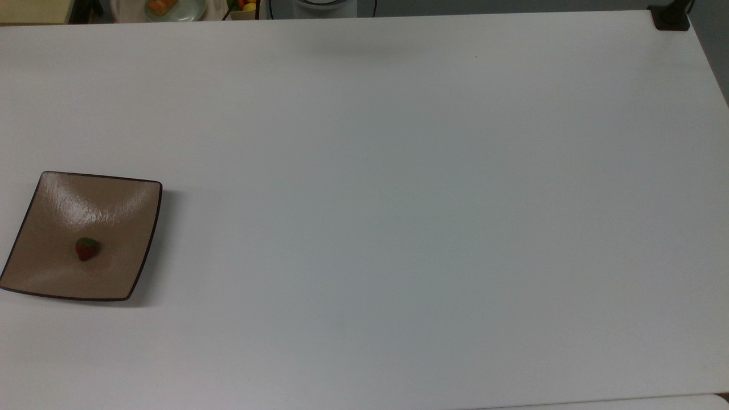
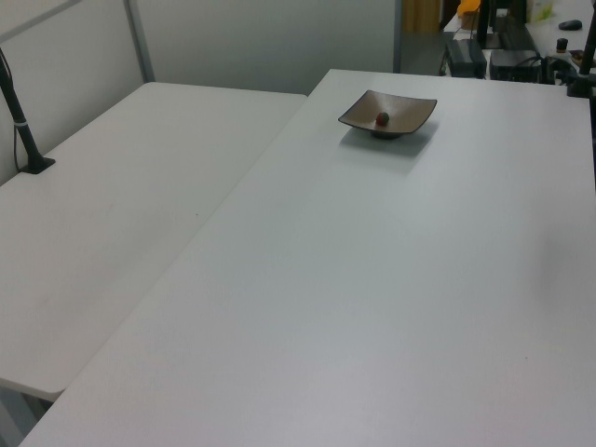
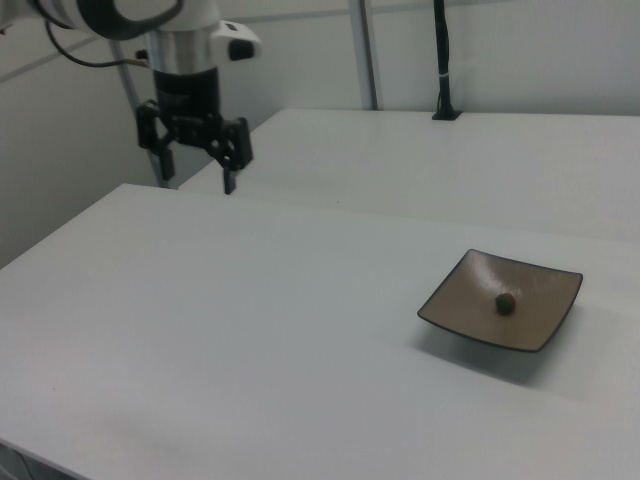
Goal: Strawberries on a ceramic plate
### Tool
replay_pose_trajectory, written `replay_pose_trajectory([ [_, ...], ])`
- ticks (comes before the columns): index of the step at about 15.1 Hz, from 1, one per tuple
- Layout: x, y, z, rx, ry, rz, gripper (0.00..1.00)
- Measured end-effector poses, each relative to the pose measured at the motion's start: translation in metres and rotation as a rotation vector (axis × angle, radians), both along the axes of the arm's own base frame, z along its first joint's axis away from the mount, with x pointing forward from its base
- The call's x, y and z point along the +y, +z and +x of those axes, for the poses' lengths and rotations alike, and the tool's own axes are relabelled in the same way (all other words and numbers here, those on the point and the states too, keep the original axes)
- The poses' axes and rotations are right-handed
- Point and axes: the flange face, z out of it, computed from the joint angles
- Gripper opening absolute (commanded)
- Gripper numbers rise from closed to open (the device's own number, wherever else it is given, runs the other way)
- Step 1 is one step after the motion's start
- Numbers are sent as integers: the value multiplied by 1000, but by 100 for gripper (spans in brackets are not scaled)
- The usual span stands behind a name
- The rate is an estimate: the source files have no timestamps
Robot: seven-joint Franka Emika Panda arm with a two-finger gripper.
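Note:
A small dark-red strawberry [image 1: 86, 249] with a green cap lies inside the glossy tan square ceramic plate [image 1: 114, 216] near the top view's left edge. Both also appear far off in the left view, strawberry [image 2: 382, 118] on plate [image 2: 410, 110], and at the right view's right, strawberry [image 3: 506, 302] on plate [image 3: 470, 300]. My gripper [image 3: 198, 183] hangs open and empty above the table's far edge at the right view's upper left, well away from the plate.
The white table [image 1: 398, 199] carries nothing else. A second white table [image 2: 112, 214] adjoins it at the left view's left. A round pale plate with orange food [image 1: 171, 8] sits beyond the top view's upper edge. A black post base [image 1: 671, 18] stands at the top view's upper right corner.

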Motion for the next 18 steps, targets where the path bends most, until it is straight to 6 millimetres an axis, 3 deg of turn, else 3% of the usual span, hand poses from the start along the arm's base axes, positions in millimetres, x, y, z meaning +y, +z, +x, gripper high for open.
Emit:
replay_pose_trajectory([
  [5,72,-1,-3,23,-41,-66,100],
  [8,95,-17,5,-12,-55,-117,100],
  [13,85,-55,35,-76,-80,-164,100],
  [16,59,-67,51,-107,-96,-160,100],
  [18,52,-71,55,-102,-91,-159,100],
])
